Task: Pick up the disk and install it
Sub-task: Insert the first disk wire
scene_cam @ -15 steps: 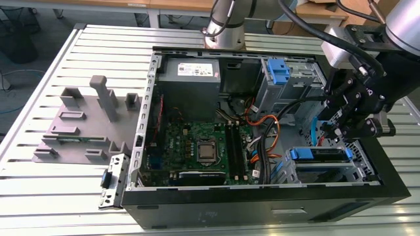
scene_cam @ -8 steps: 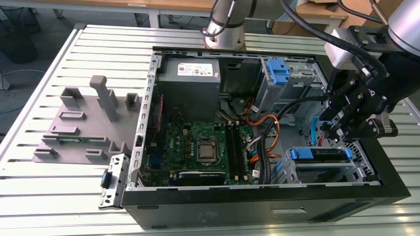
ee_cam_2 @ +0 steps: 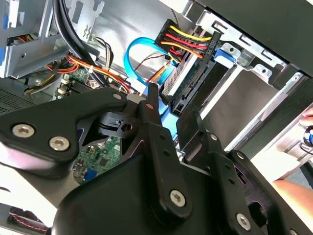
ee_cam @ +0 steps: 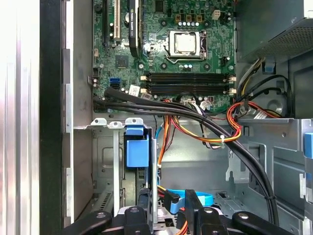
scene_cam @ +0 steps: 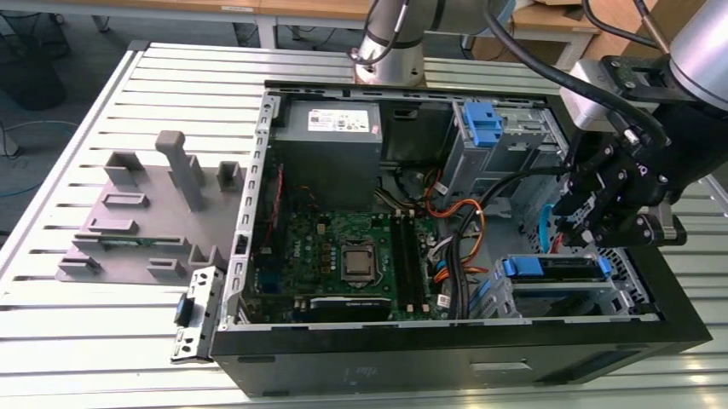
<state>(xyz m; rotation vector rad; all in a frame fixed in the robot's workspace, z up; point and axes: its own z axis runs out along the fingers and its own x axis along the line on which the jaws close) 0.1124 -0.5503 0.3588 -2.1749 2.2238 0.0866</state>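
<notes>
Second wrist view: disk [ee_cam_2: 188, 81] edge-on, mostly hidden behind gripper [ee_cam_2: 168, 105] (state unclear).

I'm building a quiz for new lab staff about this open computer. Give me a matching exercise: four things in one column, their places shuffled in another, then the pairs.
Things:
1. disk
2. power-supply box
3. grey fixture
4. processor socket

Places:
A. on the slatted table, outside the case, at the exterior view's left
B. in the drive bay close to the pincer
C. middle of the green board
D. at the case's far end, white sticker on top

Pairs: 1-B; 2-D; 3-A; 4-C.
</notes>
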